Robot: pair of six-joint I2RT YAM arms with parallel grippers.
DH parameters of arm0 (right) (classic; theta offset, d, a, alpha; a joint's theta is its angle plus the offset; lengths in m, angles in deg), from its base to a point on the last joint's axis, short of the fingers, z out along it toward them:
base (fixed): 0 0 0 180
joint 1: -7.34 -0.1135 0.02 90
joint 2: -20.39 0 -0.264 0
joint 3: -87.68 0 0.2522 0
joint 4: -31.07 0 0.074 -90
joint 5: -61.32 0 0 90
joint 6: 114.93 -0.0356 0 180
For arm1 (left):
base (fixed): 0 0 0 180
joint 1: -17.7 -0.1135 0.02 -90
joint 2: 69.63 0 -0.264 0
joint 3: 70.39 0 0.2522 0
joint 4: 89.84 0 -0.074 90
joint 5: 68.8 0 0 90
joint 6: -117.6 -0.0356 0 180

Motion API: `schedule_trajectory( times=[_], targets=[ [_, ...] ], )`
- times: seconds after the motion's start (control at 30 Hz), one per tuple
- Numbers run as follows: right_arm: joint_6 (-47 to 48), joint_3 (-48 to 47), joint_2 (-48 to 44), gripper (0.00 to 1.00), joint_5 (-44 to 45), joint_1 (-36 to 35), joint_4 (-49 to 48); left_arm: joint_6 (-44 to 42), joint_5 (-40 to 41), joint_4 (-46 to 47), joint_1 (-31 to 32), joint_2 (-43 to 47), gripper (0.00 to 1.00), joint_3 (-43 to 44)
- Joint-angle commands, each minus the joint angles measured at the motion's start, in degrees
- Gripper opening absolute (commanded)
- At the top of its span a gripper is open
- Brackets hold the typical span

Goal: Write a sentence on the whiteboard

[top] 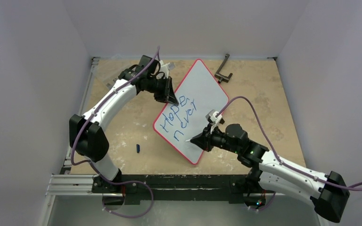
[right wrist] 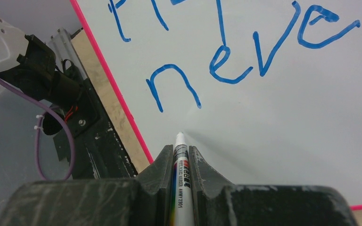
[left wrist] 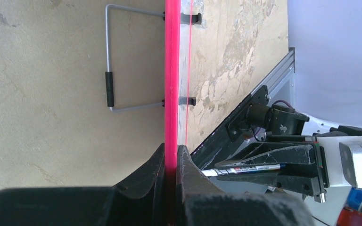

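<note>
Top external: one whiteboard (top: 207, 87), two words (top: 178, 117)

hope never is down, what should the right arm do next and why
Probably press the marker tip down and begin a third line. Only "Hope never" is written, the tip sits at bare whiteboard just under "never", and the left jaws clamp the red rim.

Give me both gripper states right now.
Left gripper: closed, fingers clamped on the whiteboard at its red rim.
Right gripper: closed, holding a marker.
</note>
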Motion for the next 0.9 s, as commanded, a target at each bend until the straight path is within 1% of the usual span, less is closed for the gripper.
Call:
schedule_trajectory(
  times=[0.0, 0.1, 0.27, 0.53, 0.87],
  targets=[
    [0.80, 0.60, 0.49, 0.00, 1.91, -0.74, -5.87, 0.61, 4.41, 1.30, -2.76, -1.47, 0.00, 1.57],
    [1.34, 0.68, 0.57, 0.00, 2.07, -0.74, -6.77, 1.83, 3.65, 2.70, -3.78, -1.77, 0.00, 1.03],
    [2.27, -0.20, 2.27, 0.00, 1.75, -0.74, -7.56, 3.19, -0.09, 4.53, -5.43, -3.17, 0.00, 0.77],
    [2.97, -0.74, 2.93, 0.00, 2.79, -0.74, -8.92, 3.17, 0.18, 5.00, -5.54, -3.24, 0.00, 0.40],
    [3.01, -0.43, 5.96, 0.00, 0.21, -0.74, -9.48, 3.16, 0.18, 5.26, -5.54, -3.03, 0.00, 0.22]
  ],
)
